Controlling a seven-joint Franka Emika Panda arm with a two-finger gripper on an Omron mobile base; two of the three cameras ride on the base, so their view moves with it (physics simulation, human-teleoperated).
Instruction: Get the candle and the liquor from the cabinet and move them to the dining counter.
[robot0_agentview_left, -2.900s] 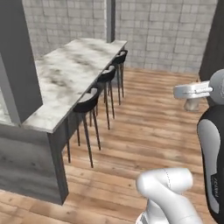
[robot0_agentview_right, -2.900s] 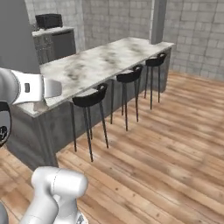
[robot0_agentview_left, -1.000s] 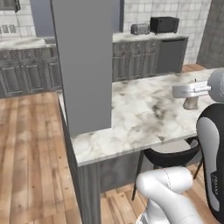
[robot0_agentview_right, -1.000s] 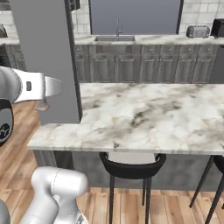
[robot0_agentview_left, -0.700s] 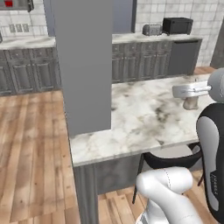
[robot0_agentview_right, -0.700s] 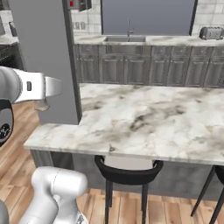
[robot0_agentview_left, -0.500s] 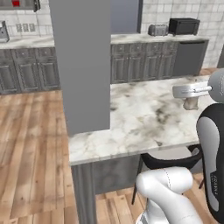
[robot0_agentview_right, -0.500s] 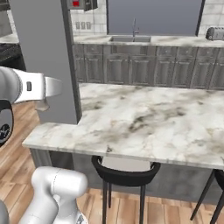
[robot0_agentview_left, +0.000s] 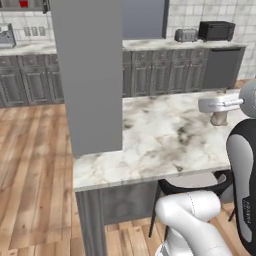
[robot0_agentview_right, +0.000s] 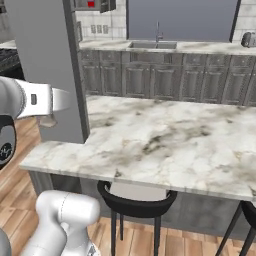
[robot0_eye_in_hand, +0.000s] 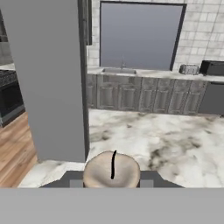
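Note:
My gripper (robot0_eye_in_hand: 111, 177) is shut on the candle (robot0_eye_in_hand: 111, 168), a pale beige stub with a dark wick line that fills the space between the fingers. From the base cameras the candle (robot0_agentview_left: 218, 119) (robot0_agentview_right: 47, 120) hangs under the hand, in the air near the end of the dining counter (robot0_agentview_left: 165, 145) (robot0_agentview_right: 165, 140). Its white veined marble top (robot0_eye_in_hand: 175, 144) spreads ahead of the hand. The cabinet (robot0_agentview_right: 95, 5) is cut off by the top edge, with a red patch in it too cropped to identify as the liquor.
A tall grey pillar (robot0_agentview_left: 90, 75) (robot0_agentview_right: 45, 65) stands on the counter's near end. A black stool (robot0_agentview_right: 135, 200) is tucked under the front edge. Dark base cabinets with a sink (robot0_agentview_right: 155, 45), a toaster (robot0_agentview_left: 186, 35) and a black microwave (robot0_agentview_left: 216, 30) line the back wall.
The base has driven and turned, so the whole scene has shifted: the counter now lies broadside in front and closer. The gripper keeps the candle in the same pose.

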